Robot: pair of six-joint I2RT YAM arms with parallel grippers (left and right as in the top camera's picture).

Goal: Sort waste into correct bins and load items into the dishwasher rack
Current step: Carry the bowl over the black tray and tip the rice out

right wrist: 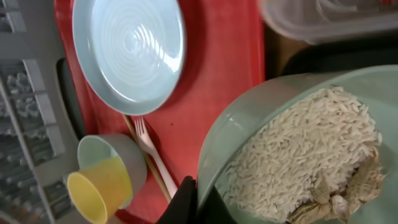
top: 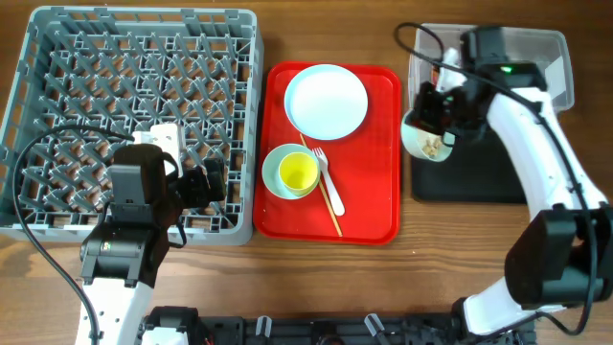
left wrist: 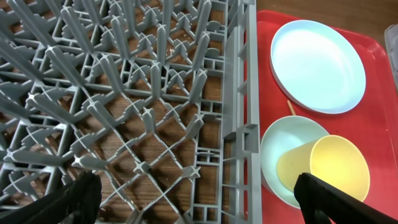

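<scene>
My right gripper [top: 431, 110] is shut on the rim of a pale blue-green bowl [top: 426, 144] and holds it tilted at the left edge of the black tray [top: 479, 177], below the clear tub [top: 556, 67]. In the right wrist view the fingers [right wrist: 198, 202] pinch this bowl [right wrist: 236, 143], which holds rice-like beige food scraps [right wrist: 311, 143]. The white plate [top: 326, 101], a second bowl [top: 276, 163] with the yellow cup [top: 298, 172] in it, and the white fork [top: 326, 177] lie on the red tray. My left gripper [left wrist: 199, 196] is open and empty over the grey rack [top: 57, 38] near its front right corner. The wrapper and napkin are out of view.
The red serving tray [top: 378, 144] sits between the rack and the bins. A thin wooden stick [top: 330, 206] lies on it beside the fork. The left wrist view shows the rack wall [left wrist: 242, 93], plate [left wrist: 317, 62], bowl [left wrist: 280, 143] and cup [left wrist: 339, 168].
</scene>
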